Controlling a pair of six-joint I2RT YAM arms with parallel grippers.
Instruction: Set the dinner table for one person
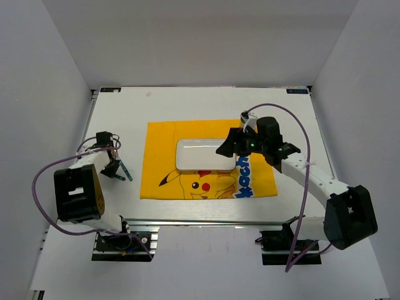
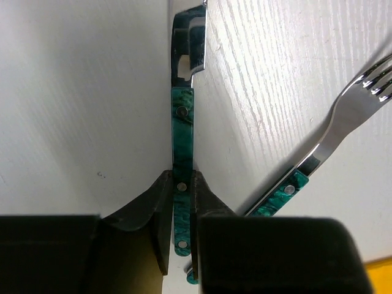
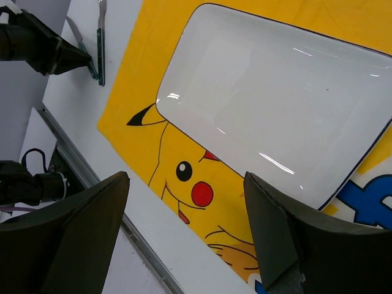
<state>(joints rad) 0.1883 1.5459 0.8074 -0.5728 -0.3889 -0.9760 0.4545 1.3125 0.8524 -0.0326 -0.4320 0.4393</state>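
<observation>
Hiding the 3 o'clock end of the white plate [image 1: 200, 153] in the top view, the right arm also covers some of the blue letters on the yellow placemat [image 1: 156, 134]. In the right wrist view the plate runs off the picture at 3 o'clock.

The left wrist view shows a knife [image 2: 182, 122] with a green handle. It points to 12 o'clock, but the tip of its blade is cut off at the top edge. The bottom of its handle shows between the dark left fingers [image 2: 160, 208]. A fork [image 2: 343, 116] lies at 2 o'clock from them. Its prongs are cut off at the right edge, and part of its handle is hidden behind one finger. Whether the knife touches the surface [image 1: 119, 106] cannot be told. From above, the knife and fork are too small to tell apart.

The left fingers are squeezed tight on the knife handle, one on each side. The right fingers [image 3: 278, 226] are spread wide with nothing between them.

The surface is big, white and flat, and it lies under both arms. It shows right behind the left fingers, bare on both sides of the knife. Under the right fingers the plate and placemat cover it, and bare surface shows only in a strip from the top left down to the bottom between them. In the top view a metal rail [image 1: 206, 221] runs along its 6 o'clock edge.
</observation>
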